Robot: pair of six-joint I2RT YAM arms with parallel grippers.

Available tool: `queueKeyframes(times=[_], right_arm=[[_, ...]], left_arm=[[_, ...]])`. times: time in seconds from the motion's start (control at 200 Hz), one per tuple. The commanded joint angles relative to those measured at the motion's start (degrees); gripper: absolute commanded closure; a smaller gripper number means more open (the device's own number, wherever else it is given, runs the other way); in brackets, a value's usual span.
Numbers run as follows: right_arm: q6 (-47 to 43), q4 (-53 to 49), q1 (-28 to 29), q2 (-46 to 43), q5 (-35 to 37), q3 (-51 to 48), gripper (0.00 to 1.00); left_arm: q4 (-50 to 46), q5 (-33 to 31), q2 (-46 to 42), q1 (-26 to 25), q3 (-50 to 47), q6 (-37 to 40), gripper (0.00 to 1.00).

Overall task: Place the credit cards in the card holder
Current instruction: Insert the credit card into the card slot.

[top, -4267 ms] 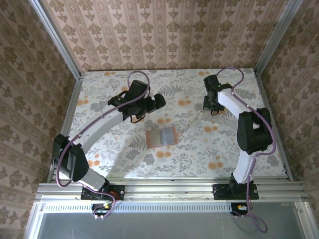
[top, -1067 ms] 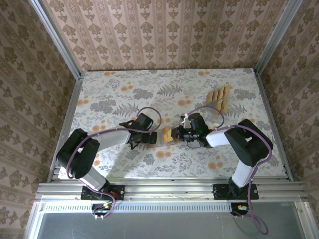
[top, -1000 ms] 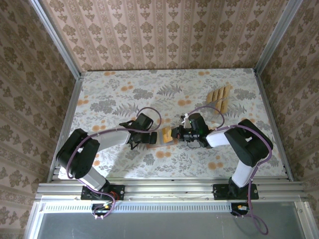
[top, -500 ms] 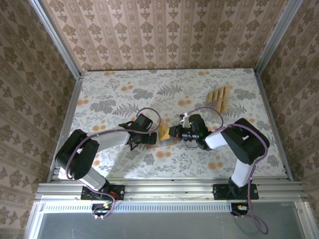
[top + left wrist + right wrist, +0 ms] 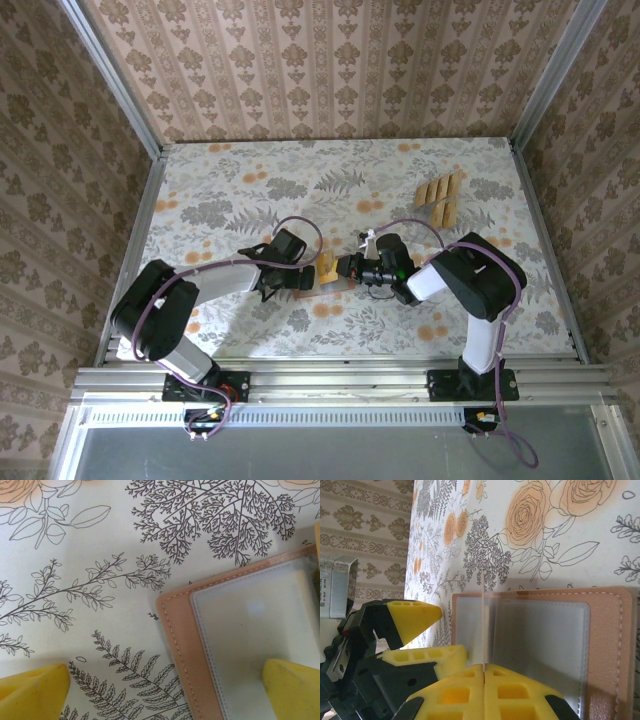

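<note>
Right gripper (image 5: 484,670) of mine is clamped tight on one card (image 5: 484,615), the two yellow fingers pressed together with the card pinched between them. From my right wrist I see that card edge-on, a thin pale line running out from the fingertips over the wallet (image 5: 540,640). It crosses the wallet at the line where the two grey panels meet. Whether its far edge has entered a pocket or only lies against the panel I cannot tell from this angle.

The wallet lies open and flat on the table (image 5: 250,190), near the front and about midway between my two arms. Its salmon leather rim with pale stitching frames the grey panels.

On the other side, my left gripper (image 5: 162,694) stands wide open and low over the wallet's corner. One finger hangs over bare floral tabletop outside the leather rim; the other is above the grey panel. It holds nothing, and it may be resting on the panel, though the wrist view is too close to be sure. From above, both grippers point at each other across the wallet, with the tan card between them.

The spare cards (image 5: 440,197) lie well apart from all this, toward the far right of the table: a short slanted row, and two more cards just in front of it.
</note>
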Motion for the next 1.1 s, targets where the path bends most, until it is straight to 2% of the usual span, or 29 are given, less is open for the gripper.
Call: queueKeyframes(times=[0.0,1.095], right_arm=[[0.13,2.61,0.33,1.3,1.61,-0.89,1.0],[0.21,2.45,2.17,2.12,2.82,-3.19,1.0]], left_arm=[[-2.55,-1.39,-0.15,0.18,-1.6,-0.44,0.0],[-2.65,-1.66,-0.64,0.2,-2.22,-0.62,0.0]])
